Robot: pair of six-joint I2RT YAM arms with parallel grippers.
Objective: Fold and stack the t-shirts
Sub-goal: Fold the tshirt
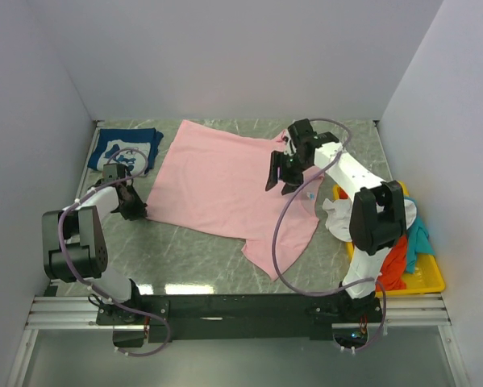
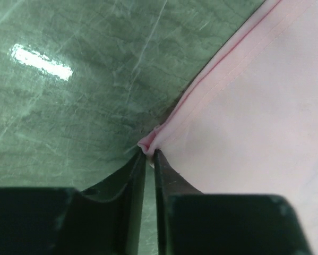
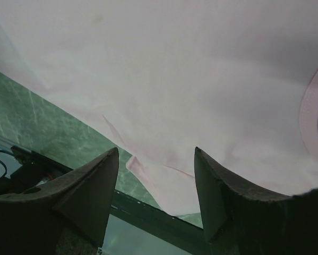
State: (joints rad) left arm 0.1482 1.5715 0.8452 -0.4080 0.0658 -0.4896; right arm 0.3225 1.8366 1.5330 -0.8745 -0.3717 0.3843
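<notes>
A large light-pink t-shirt [image 1: 221, 185] lies spread flat on the green marbled table. My left gripper [image 1: 134, 207] sits at its lower-left corner and is shut on the pink hem [image 2: 148, 142]. My right gripper [image 1: 280, 179] hovers open and empty above the shirt's right side, near the collar; the pink cloth [image 3: 164, 85] fills its view below the fingers. A folded navy t-shirt [image 1: 126, 147] with white print lies at the back left. White [image 1: 338, 216], orange-red [image 1: 395, 262] and teal [image 1: 419, 239] t-shirts are heaped in the tray at the right.
A shallow yellow tray [image 1: 428, 280] holds the heap at the right front. White walls close in the table at the back and sides. A black rail [image 1: 241, 306] runs along the near edge.
</notes>
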